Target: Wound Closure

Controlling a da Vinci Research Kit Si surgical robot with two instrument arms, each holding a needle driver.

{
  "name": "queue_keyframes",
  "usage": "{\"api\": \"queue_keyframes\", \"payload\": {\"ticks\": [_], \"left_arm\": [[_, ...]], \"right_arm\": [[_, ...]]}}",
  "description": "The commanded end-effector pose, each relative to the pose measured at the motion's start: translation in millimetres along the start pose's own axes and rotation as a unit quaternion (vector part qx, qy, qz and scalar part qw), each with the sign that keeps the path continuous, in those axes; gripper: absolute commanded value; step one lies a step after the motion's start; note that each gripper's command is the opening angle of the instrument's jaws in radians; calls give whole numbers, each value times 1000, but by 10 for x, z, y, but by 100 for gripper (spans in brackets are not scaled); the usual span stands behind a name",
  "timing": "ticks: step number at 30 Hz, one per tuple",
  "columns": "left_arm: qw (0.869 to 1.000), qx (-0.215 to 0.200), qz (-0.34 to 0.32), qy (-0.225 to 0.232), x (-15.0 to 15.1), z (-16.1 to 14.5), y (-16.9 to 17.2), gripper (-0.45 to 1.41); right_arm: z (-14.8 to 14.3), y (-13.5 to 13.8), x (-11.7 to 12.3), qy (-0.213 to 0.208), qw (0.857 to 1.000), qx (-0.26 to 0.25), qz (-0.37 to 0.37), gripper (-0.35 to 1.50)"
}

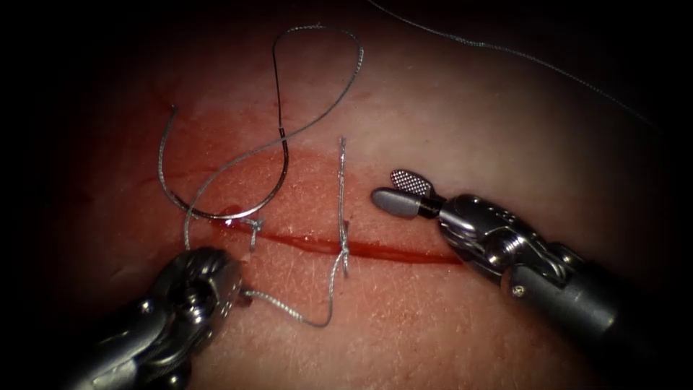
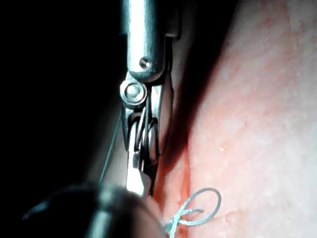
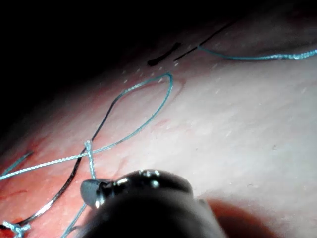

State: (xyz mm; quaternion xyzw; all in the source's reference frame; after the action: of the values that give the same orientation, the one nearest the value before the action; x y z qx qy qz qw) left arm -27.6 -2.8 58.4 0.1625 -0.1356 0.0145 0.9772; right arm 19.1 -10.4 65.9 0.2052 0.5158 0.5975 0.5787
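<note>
Jaws of right tool (image 1: 401,193) stand open, holding nothing, just above the cut (image 1: 375,250) on its right part. Left tool (image 1: 216,278), below the cut's left end, grips thread (image 1: 289,309). Needle (image 1: 216,209), one, lies free on the tissue (image 1: 462,130) above the cut's left end, not in it. Judgement: stiff, slick steel, best taken mid-curve; thread limp, light. Knots (image 1: 344,249) on the cut: two.

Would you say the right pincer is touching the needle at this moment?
Apart. In the endoscope view the open right pincer sits right of the tied stitch, while the needle lies on the tissue left of it, bare tissue between.
</note>
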Motion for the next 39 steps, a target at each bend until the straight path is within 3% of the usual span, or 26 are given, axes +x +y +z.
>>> {"api": "queue_keyframes", "payload": {"ticks": [1, 3, 7, 8, 9, 10, 11, 15, 22, 27, 30, 32, 34, 35, 39], "left_arm": [[1000, -4, 0, -2, -6, -8, 9, -45], [998, -38, -38, -40, -12, -7, 34, -45], [983, -100, -94, -124, -25, -1, 85, -45], [983, -100, -94, -124, -25, -1, 85, -45], [978, -120, -85, -150, -26, 4, 104, -40], [974, -134, -82, -163, -26, 5, 119, -23], [972, -144, -80, -166, -25, 5, 127, -10], [970, -157, -87, -167, -24, 4, 135, -32], [969, -159, -88, -167, -20, 10, 130, -28], [969, -163, -86, -167, -18, 19, 131, -28], [969, -163, -85, -167, -16, 20, 130, -27], [969, -164, -85, -167, -15, 21, 129, -27], [969, -164, -85, -167, -15, 22, 129, -27], [968, -165, -84, -166, -14, 22, 126, -15], [969, -163, -84, -166, -12, 22, 120, -35]], "right_arm": [[7, -4, 6, 2, 1000, 2, 2, 78], [9, -1, -8, 2, 1000, 4, 15, 96], [10, -1, -25, -2, 1000, 11, 21, 103], [10, -1, -25, -2, 1000, 11, 21, 103], [8, -3, -27, -3, 1000, 12, 21, 109], [3, -5, -27, -6, 1000, 14, 25, 108], [2, -7, -27, -7, 999, 14, 28, 106], [0, -10, -27, -7, 999, 14, 29, 99], [9, -9, -24, 0, 999, 15, 42, 99], [36, -11, -21, 35, 996, 35, 72, 77], [46, -12, -22, 46, 995, 41, 75, 77], [54, -15, -24, 49, 995, 38, 82, 62], [60, -17, -24, 52, 994, 37, 85, 61], [66, -18, -24, 54, 994, 35, 88, 47], [72, -15, -21, 56, 994, 33, 91, 56]]}}
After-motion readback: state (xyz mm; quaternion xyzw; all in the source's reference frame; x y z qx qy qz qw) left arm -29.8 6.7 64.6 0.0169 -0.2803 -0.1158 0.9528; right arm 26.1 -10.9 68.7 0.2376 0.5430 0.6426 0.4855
